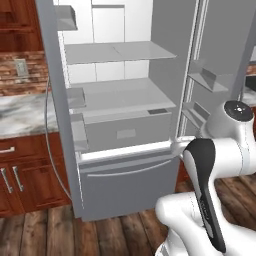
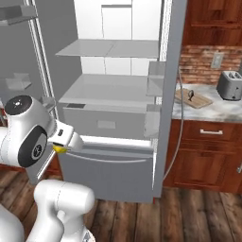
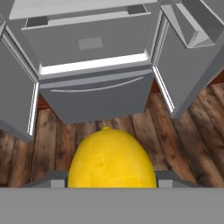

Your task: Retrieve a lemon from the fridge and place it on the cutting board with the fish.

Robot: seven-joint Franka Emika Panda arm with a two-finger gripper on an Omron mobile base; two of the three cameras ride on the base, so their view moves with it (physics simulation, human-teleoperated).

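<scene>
Yellow lemon [image 3: 112,162] sits gripped in the hand [image 3: 112,183], facing the open fridge [image 3: 96,48] over wooden floor [image 3: 144,127].

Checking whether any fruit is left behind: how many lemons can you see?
1. The lemon sits between the gripper's fingers, in front of the open fridge. Its visible shelves hold none; door bins could hide more.

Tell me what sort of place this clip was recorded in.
A rendered home kitchen, by the look of it: an open French-door fridge, red-brown wood cabinets under a marble counter, with a toaster and a cutting board on it.
</scene>
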